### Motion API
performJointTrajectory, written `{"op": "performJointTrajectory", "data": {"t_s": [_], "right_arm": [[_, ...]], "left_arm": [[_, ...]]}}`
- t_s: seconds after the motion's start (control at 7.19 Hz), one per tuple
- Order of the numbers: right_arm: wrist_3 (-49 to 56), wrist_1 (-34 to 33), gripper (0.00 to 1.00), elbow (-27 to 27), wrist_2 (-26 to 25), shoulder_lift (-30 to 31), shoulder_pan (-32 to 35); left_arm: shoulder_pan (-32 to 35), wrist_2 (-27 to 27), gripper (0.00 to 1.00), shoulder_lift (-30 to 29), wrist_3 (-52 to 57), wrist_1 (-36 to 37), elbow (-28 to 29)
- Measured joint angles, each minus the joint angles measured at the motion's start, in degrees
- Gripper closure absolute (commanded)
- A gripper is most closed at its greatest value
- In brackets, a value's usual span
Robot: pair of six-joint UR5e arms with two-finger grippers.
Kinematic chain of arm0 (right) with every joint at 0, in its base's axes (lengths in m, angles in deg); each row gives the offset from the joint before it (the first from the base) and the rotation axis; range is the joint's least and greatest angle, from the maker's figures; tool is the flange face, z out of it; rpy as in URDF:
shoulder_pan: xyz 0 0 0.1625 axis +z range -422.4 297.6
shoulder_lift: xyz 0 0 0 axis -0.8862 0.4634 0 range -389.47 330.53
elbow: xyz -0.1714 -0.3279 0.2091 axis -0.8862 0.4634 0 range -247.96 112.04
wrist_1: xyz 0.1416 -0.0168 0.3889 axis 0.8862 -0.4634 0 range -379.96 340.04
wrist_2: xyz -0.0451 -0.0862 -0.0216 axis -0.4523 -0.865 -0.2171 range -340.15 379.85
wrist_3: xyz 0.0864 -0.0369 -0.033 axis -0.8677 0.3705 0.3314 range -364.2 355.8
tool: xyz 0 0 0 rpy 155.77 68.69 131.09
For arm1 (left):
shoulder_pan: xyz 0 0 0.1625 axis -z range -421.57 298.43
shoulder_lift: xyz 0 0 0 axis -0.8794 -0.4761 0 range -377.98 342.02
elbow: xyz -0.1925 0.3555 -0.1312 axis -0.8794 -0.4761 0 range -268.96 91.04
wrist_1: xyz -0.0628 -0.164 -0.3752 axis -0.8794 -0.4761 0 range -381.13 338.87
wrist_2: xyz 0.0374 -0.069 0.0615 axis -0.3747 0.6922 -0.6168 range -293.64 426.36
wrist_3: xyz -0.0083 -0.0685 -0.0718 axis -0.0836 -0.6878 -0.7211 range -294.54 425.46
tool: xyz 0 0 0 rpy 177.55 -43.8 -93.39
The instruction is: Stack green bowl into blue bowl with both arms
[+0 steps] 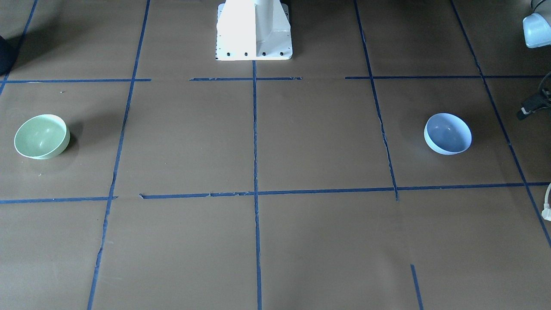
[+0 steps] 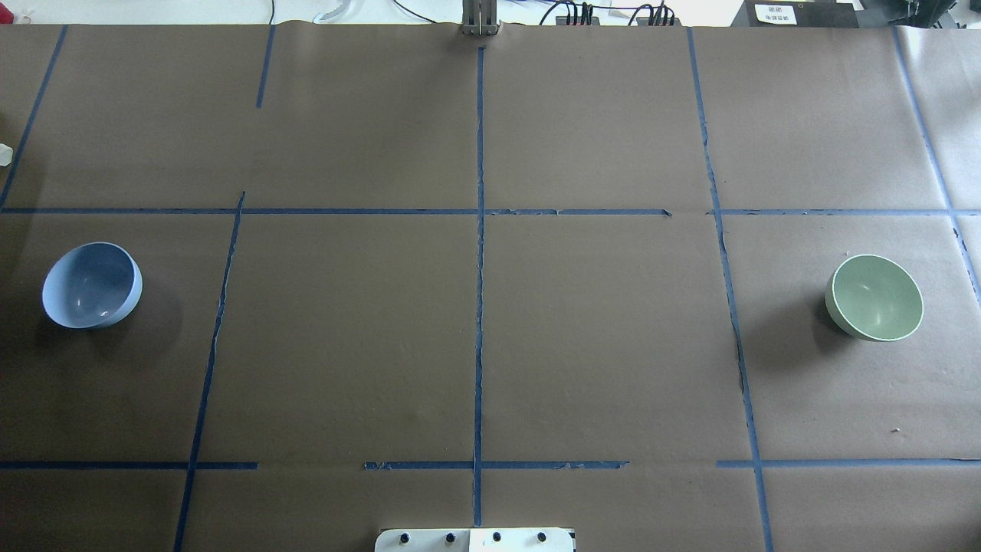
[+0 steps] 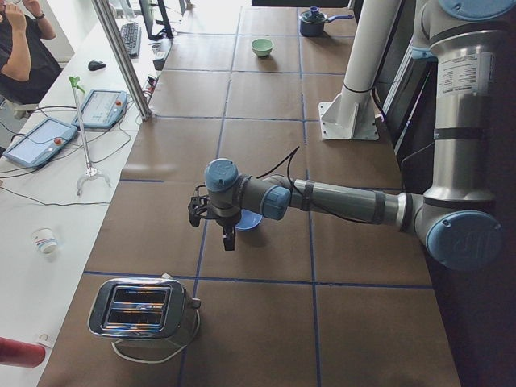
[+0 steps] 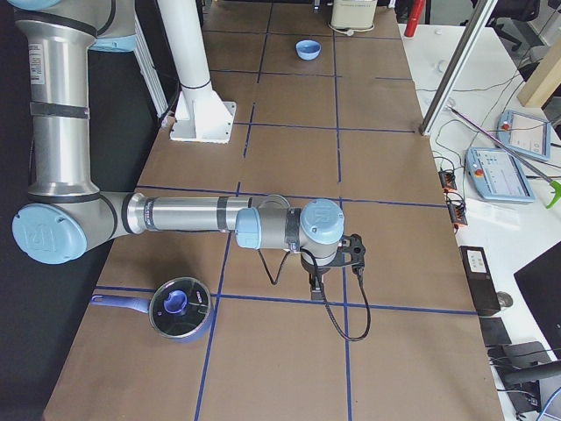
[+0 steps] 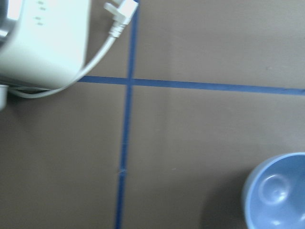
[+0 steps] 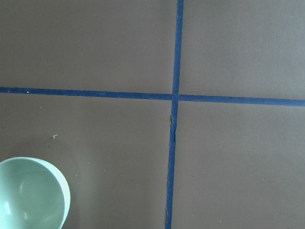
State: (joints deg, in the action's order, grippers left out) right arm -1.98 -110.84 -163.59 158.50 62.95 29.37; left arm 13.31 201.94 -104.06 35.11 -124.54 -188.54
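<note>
Well, the green bowl sits upright on the brown worktop far out on my right side. The blue bowl sits upright far out on my left, so the two are well apart, with blue tape lines between them. My left claw hangs above the worktop near the blue bowl, and my right claw hangs near the green one. Both claws are spread open. A toaster stands at the worktop's left end, a lidded pot at its right end.
</note>
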Motion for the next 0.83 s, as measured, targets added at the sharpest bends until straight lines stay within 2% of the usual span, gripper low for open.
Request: {"op": "performJointTrajectory", "data": {"t_s": [0.28,0.42,0.56,0.7,0.83], "right_arm": [[0.0,0.0,0.00,-0.3,0.0,0.0,0.0],[0.0,0.0,0.00,-0.3,-0.1,0.0,0.0],[0.1,0.0,0.00,-0.3,-0.2,0.0,0.0],[0.1,0.0,0.00,-0.3,-0.2,0.0,0.0],[0.1,0.0,0.00,-0.3,-0.3,0.0,0.0]], "left_arm": [[-7.4,-0.7,0.01,1.6,-13.3,-12.2,1.8],[-10.7,-2.0,0.04,1.7,-17.9,-18.3,4.6],[-13.4,-3.6,0.24,1.3,-21.1,-23.2,7.8],[-15.1,-4.3,0.60,0.8,-23.0,-25.5,9.7],[-15.8,-4.4,0.85,0.6,-24.0,-26.3,10.4]]}}
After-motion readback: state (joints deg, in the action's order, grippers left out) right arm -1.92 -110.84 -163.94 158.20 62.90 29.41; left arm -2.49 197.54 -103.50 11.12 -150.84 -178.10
